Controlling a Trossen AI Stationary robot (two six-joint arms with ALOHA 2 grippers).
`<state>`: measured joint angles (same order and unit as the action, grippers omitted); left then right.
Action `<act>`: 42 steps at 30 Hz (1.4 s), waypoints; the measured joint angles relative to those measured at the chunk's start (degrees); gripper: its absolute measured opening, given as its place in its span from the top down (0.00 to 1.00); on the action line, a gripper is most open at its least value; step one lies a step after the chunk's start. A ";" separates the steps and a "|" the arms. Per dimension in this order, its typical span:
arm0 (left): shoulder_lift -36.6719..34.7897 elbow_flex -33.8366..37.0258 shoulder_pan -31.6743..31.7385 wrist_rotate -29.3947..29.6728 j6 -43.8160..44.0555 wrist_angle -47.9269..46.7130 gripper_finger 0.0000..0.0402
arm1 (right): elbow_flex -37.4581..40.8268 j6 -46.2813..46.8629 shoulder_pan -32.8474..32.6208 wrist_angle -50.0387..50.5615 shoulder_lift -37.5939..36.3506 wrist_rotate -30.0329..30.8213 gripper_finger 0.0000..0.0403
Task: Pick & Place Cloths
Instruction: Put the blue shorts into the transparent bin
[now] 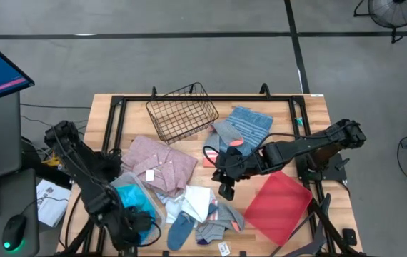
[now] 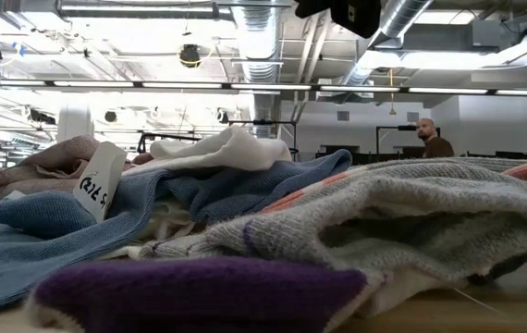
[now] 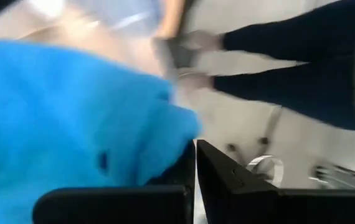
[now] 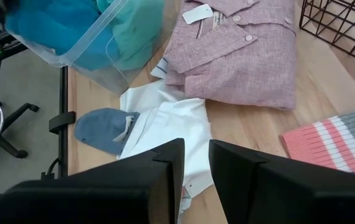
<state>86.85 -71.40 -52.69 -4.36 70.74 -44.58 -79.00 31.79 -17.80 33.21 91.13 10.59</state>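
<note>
Cloths lie heaped on the table's near middle: a dusty pink shirt [image 1: 162, 161] [image 4: 240, 50], a white cloth [image 1: 199, 202] [image 4: 165, 121], a blue sock [image 1: 179, 230] [image 4: 103, 127], grey socks [image 1: 216, 229] [image 2: 402, 208] and a coral-striped sock [image 4: 333, 140]. A grey-blue striped towel [image 1: 250, 123] lies farther back. Turquoise and blue cloths fill a clear bin [image 1: 126, 194] [image 4: 84, 43]. My right gripper [image 1: 225, 188] [image 4: 196, 165] hangs narrowly open above the white cloth, well off the table [image 2: 351, 14]. My left gripper [image 1: 138, 221] [image 3: 195, 149] is shut beside the bin with a bright blue cloth [image 3: 65, 118]. My left gripper has the bright blue cloth at its fingertips; the cloth's corner [image 3: 187, 134] reaches right up to the closed tips. The left finger [image 3: 165, 193] covers the place of contact, so layers and edge cannot be told. The cloth bunches up beyond the fingers.
A black wire basket [image 1: 182, 111] [image 4: 345, 25] stands at the far middle. A flat red tray [image 1: 280, 207] lies at the near right, beside my right arm. A dark frame rails the table's edges [image 1: 118, 107]. A person [image 2: 427, 137] stands far off in the room.
</note>
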 joint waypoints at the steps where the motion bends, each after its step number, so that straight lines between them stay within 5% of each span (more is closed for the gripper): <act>1: 0.60 0.00 0.00 0.00 0.00 -2.12 1.00 | 0.00 -0.24 0.00 0.03 0.00 0.00 0.82; 5: 0.63 0.00 1.11 0.29 0.00 -10.36 1.00 | 0.00 -0.30 -0.02 1.13 0.00 0.00 0.82; 12: -3.92 2.56 1.80 10.80 2.04 -21.56 1.00 | 0.00 -0.30 -0.17 2.85 0.00 0.00 0.82; 25: -7.11 18.41 2.06 13.09 10.22 -17.83 1.00 | 0.00 11.04 3.86 17.87 0.01 9.01 0.83; 32: -9.15 17.20 3.61 10.86 10.88 -16.46 0.95 | 0.00 14.69 8.46 21.00 0.01 9.01 0.83; 36: -14.99 14.54 3.83 10.99 11.01 -15.71 0.86 | 0.00 12.28 10.37 20.61 0.00 8.99 0.75; 42: -26.87 11.91 4.75 12.88 12.01 -9.16 0.68 | 0.00 6.47 15.84 20.67 0.02 9.07 0.50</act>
<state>59.98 -59.48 -47.93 8.52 82.75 -53.74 -79.00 38.26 -1.97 53.88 91.15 19.66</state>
